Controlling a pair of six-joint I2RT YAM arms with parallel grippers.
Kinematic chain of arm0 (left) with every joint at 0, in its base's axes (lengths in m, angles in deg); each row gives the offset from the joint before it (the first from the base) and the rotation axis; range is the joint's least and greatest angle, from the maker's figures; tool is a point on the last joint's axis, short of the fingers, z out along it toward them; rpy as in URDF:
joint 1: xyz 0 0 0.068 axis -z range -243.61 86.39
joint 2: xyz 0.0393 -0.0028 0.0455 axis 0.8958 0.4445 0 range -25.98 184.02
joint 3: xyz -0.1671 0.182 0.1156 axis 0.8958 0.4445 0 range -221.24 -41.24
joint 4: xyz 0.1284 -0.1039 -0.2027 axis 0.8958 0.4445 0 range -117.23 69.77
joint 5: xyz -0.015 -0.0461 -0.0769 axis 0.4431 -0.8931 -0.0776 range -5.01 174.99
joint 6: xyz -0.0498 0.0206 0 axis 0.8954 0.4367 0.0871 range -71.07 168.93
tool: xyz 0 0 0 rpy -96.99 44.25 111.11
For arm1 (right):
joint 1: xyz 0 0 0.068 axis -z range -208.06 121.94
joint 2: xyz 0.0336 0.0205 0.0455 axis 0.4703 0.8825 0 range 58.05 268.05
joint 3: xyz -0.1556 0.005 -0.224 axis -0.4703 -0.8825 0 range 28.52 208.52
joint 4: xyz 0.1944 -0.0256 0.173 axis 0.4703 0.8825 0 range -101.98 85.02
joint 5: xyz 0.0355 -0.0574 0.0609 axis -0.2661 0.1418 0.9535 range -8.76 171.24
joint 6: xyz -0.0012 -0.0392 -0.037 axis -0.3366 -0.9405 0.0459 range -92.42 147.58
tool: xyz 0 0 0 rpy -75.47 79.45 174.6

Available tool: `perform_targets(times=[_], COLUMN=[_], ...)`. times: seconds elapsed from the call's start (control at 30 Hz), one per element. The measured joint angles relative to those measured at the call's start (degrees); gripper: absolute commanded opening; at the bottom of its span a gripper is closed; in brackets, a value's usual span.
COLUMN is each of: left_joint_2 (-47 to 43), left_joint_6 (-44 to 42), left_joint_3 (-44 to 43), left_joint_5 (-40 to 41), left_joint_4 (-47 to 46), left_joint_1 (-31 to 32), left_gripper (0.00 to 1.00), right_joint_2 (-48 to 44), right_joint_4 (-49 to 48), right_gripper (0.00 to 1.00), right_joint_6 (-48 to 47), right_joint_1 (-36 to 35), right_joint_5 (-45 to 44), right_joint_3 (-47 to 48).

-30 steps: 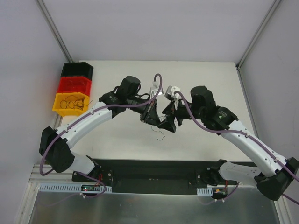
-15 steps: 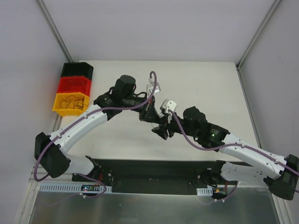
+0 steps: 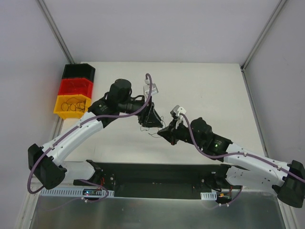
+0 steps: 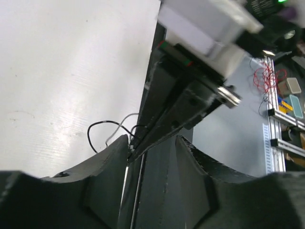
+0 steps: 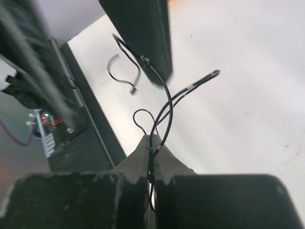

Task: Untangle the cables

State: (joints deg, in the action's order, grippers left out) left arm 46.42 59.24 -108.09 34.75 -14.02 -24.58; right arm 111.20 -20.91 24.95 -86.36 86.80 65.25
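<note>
Where the top view looks down on the table [image 3: 209, 90], the cables [image 3: 153, 131] show only as a few hair-thin dark strands near its middle, strung between the left gripper [image 3: 149, 119] and the right gripper [image 3: 165, 134], which sit close together. Their colours are too fine to tell here, and neither gripper's jaws can be read. At the table's left edge stand stacked bins [image 3: 76, 88], black, red and yellow, the yellow one holding thin dark wire loops.

In the left wrist view the left fingers [image 4: 107, 176] stand partly apart with a clear gap. A black wire arcs off the table down to the tip of one finger, a pale strand beside it; whether it touches I cannot tell. The right gripper's dark body lies beyond the gap and hides where the wire runs on. Small parts at the right edge are too blurred to read.

In the right wrist view the right fingers [image 5: 133, 164] are pinched together on black wire. From there one strand climbs to a left finger above, another forms a small loop, and a third doubles back in a tight bend to the right. A pale curled strip on the table beyond may be wire or shadow
</note>
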Motion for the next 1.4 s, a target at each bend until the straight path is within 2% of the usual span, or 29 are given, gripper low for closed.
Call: perform_targets(times=[0.13, 0.2, 0.33, 0.4, 0.57, 0.73, 0.8, 0.9, 1.17, 1.2, 1.33, 1.37, 1.4], left_joint_2=[-4.87, -6.71, -11.08, -12.55, -13.49, -13.49, -13.51, -13.51, -12.72, -12.57, -12.59, -12.63, -12.70], left_joint_6=[-0.55, -0.90, -1.20, -1.09, 0.72, 0.68, 0.55, 0.11, -0.74, -0.70, -0.59, -0.61, -0.61], left_joint_3=[1.22, 1.51, 3.13, 3.74, 4.92, 6.19, 6.25, 6.27, 6.25, 6.25, 6.25, 6.25, 6.25], left_joint_5=[1.18, 1.66, 3.72, 4.48, 8.11, 18.21, 22.18, 28.39, 37.55, 38.40, 40.33, 40.48, 40.50], left_joint_4=[-1.55, -2.29, -2.75, -2.91, -4.26, -4.42, -4.44, -4.46, -4.90, -4.85, -4.83, -4.81, -4.76], left_joint_1=[0.00, 0.00, 0.00, 0.00, 2.16, 11.41, 14.25, 17.22, 19.52, 19.52, 19.54, 19.56, 19.56], left_gripper=[0.60, 0.67, 0.73, 0.79, 0.79, 0.76, 0.72, 0.59, 0.03, 0.00, 0.00, 0.07, 0.19], right_joint_2=[-1.88, -2.54, -3.98, -4.02, -4.00, -3.58, -3.58, -3.15, 0.48, 0.37, -1.49, -2.32, -3.13], right_joint_4=[-4.48, -6.14, -8.96, -9.94, -14.86, -24.39, -28.55, -34.23, -43.04, -43.45, -42.38, -41.40, -40.59], right_gripper=[0.00, 0.00, 0.00, 0.00, 0.00, 0.00, 0.00, 0.00, 0.00, 0.00, 0.00, 0.00, 0.00], right_joint_6=[8.20, 11.96, 18.49, 21.31, 28.39, 37.81, 42.07, 48.22, 57.33, 57.53, 56.78, 56.26, 55.71], right_joint_1=[2.78, 5.38, 11.04, 13.31, 14.21, 14.21, 14.21, 14.19, 13.97, 13.84, 13.55, 13.46, 13.46], right_joint_5=[4.13, 6.62, 13.57, 17.27, 23.54, 24.81, 23.76, 21.46, 20.20, 20.15, 19.47, 19.21, 19.04], right_joint_3=[-3.67, -3.82, -3.58, -2.97, -2.23, -2.56, -3.43, -5.25, -5.75, -5.79, -6.49, -6.56, -6.60])
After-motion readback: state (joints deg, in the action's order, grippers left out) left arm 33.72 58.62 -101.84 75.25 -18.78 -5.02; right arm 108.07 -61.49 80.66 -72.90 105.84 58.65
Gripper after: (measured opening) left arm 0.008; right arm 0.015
